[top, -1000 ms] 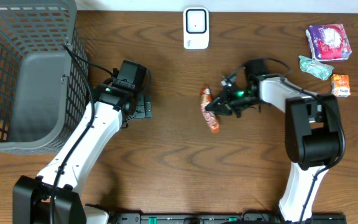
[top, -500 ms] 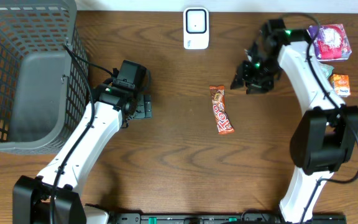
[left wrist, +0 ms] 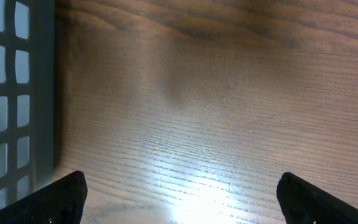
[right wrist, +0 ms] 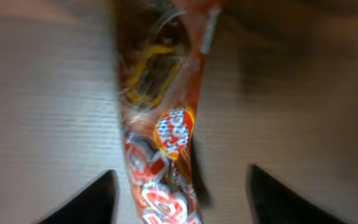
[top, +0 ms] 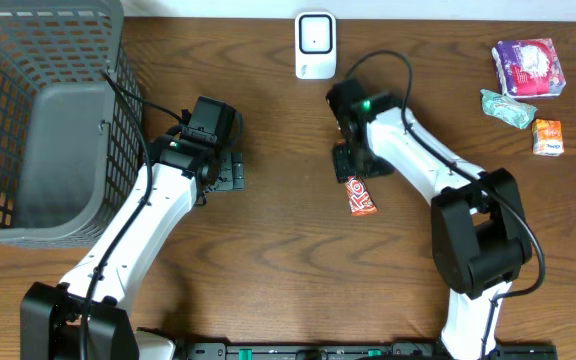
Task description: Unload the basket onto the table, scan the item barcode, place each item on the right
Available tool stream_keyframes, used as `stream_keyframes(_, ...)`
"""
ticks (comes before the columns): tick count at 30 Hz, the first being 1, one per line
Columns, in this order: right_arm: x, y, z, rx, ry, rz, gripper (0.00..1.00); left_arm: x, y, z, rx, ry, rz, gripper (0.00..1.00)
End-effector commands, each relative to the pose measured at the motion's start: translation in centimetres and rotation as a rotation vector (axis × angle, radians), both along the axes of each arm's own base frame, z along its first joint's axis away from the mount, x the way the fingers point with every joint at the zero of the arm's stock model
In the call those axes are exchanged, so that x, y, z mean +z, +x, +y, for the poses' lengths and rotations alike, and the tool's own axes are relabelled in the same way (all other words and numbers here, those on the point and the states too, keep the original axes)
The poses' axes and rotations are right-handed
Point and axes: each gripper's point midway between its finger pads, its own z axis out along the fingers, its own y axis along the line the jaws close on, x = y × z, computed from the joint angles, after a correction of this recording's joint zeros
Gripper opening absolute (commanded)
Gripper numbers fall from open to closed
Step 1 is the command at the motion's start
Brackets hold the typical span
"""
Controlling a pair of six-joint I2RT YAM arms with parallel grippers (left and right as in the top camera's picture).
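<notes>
A: Overhead, where's your candy bar point(top: 361, 196)?
B: Flat on the worktop point(top: 288, 260), one end under your right hand point(top: 351, 163), between its parted fingers, ungripped. Your left hand point(left wrist: 180, 196) is spread wide beside the basket point(left wrist: 17, 93).

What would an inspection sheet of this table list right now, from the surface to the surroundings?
Surface: brown wood-grain table; a glare patch shows in the left wrist view.
Job's things: orange candy bar lying flat; white scanner at the far edge.
Clutter: purple packet, green wrapper and small orange carton on the right; grey mesh basket on the left.
Grippers: left jaws wide open over bare wood; right jaws open, straddling the bar's upper end with gaps on both sides.
Cables: black cable along the left arm; black loop above the right arm.
Surroundings: pale strip beyond the far edge; nothing else seen.
</notes>
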Motion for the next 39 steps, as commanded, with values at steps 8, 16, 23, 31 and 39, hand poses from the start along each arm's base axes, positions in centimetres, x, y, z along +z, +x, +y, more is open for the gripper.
stream_keyframes(8, -2.7, -0.4, 1.5, -0.030, 0.094, -0.010, 0.01, -0.2, 0.0, 0.4, 0.006, 0.022, 0.003, 0.98)
stream_keyframes(16, 0.5, 2.9, 3.6, -0.028, 0.197, -0.096, 0.01, -0.2, 0.0, 0.4, 0.006, 0.022, 0.003, 0.98)
stream_keyframes(23, 10.5, 12.0, 7.6, -0.004, 0.360, -0.452, 0.01, -0.2, 0.0, 0.4, 0.006, 0.022, 0.003, 0.98)
stream_keyframes(31, 15.1, 19.4, 10.2, 0.001, 0.485, -0.819, 0.01, -0.2, 0.0, 0.4, 0.006, 0.022, 0.003, 0.98)
stream_keyframes(39, 10.4, 21.3, 10.4, -0.007, 0.477, -0.803, 0.02, -0.2, 0.0, 0.4, 0.006, 0.022, 0.003, 0.98)
